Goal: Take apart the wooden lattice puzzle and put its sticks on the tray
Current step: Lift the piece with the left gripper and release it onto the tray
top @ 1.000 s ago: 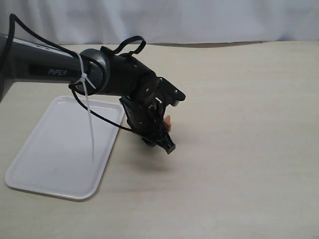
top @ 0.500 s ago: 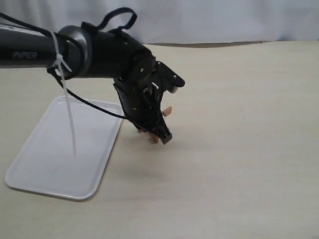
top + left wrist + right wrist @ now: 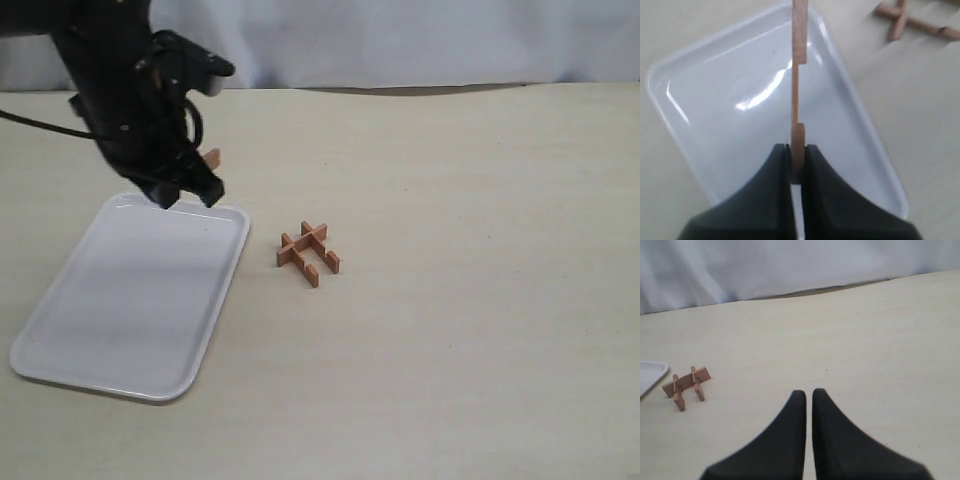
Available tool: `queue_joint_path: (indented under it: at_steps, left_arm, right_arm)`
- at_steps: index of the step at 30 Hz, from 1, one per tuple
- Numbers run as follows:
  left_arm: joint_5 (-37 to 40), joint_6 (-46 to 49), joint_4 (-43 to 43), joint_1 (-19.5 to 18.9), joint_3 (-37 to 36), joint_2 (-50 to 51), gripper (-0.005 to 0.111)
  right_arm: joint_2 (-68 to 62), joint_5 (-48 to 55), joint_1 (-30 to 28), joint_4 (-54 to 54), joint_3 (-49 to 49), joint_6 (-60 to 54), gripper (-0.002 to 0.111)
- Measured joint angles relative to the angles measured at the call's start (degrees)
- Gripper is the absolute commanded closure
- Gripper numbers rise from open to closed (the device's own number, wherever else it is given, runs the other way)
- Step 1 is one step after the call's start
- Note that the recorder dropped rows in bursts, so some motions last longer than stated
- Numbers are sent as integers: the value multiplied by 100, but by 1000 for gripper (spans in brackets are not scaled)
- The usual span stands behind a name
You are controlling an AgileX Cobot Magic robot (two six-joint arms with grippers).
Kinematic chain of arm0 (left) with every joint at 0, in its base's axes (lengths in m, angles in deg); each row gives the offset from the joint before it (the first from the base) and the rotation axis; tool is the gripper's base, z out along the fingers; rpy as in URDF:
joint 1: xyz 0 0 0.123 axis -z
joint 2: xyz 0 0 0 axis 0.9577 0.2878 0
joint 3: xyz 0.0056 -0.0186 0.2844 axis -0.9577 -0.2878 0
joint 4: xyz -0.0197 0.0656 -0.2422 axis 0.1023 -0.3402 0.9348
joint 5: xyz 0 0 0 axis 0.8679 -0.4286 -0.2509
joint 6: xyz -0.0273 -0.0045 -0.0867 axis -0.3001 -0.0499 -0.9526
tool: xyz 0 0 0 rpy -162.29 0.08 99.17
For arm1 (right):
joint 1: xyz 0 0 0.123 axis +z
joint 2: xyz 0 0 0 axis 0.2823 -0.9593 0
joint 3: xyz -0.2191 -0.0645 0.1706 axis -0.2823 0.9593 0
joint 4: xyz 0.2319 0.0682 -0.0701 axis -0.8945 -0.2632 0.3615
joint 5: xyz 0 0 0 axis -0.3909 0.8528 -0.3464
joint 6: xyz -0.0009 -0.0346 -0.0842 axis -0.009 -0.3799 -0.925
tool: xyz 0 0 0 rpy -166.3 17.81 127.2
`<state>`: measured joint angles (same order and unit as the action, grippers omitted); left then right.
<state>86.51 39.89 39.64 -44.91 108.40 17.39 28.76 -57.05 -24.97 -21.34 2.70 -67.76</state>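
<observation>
Only left-wrist view shows stick (image 3: 795, 95) notches.

Reddish-brown lattice puzzle (image 3: 308, 254) sits on the surface just right of the empty white tray (image 3: 120, 300) — 1 notched stick (image 3: 799, 30) is held above it.

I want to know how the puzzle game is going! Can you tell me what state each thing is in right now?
tray, empty, no sticks on it yet.
left gripper, shut on one stick, up in the air over the tray.
stick, pinched at one end, not set down.
wooden lattice puzzle, partly taken apart, the rest interlocked on the table.
right gripper, shut, holding nothing.
</observation>
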Motion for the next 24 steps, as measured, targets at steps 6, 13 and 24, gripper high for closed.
queue_joint_path:
  at_steps: [6, 13, 24]
  left_arm:
    - [-424, 0, -13, -792, -1050, -263, 107]
    - [-1189, 0, 69, -1172, -1736, -279, 107]
    - [-2122, 10, 12, -1172, -2002, -168, 66]
  right_arm:
    - [0, 0, 0, 0, 0, 0, 104]
    - [0, 0, 0, 0, 0, 0, 104]
    - [0, 0, 0, 0, 0, 0, 104]
